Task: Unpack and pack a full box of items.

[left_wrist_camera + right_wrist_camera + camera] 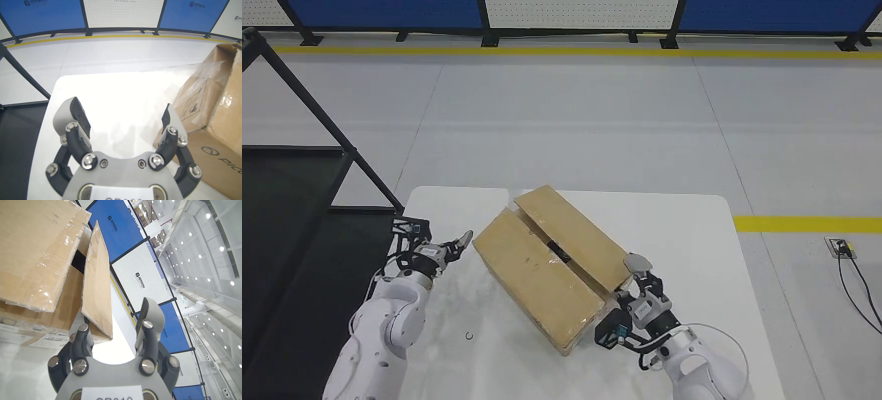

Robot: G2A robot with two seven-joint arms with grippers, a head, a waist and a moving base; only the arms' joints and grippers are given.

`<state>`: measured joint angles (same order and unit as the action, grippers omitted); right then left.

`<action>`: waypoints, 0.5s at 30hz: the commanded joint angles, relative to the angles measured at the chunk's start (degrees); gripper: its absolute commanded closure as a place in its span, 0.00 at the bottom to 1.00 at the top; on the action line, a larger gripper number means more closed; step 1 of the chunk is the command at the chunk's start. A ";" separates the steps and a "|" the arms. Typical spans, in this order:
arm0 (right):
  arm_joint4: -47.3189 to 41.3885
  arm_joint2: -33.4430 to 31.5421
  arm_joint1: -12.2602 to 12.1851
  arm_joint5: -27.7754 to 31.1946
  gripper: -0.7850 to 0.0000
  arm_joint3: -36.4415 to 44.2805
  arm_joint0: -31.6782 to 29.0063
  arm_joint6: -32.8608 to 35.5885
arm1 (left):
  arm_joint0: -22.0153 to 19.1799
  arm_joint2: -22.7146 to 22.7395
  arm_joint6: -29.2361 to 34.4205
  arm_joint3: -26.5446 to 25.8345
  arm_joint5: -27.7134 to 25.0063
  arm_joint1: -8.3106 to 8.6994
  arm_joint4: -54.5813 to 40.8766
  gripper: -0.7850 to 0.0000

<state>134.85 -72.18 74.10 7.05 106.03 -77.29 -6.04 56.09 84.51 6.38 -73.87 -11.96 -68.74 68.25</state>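
Box (pixel 547 265) — brown cardboard, taped flaps ajar | left gripper (pixel 122 106) released | right gripper (pixel 115 311) released

brown box (pixel 542 265), white table (pixel 702 215), silver pincer (pixel 124 115)

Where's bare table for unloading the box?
Widest bare table lies between the box and the far right edge. A smaller patch sits in front, between box and left arm. Crowded at the box's corners near the left gripper and right gripper.

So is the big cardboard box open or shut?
Barely open: on the box the two top flaps lie almost flat, with a dark gap between them.
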 commanded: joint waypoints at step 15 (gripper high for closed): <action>-6.57 -11.52 -1.27 -4.56 0.00 3.99 -10.82 -1.07 | -3.64 -1.86 -4.69 5.60 -9.67 0.68 4.86 0.00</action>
<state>129.36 -82.95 72.79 3.03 110.35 -87.85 -8.32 52.56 82.66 1.84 -68.53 -20.86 -68.13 73.06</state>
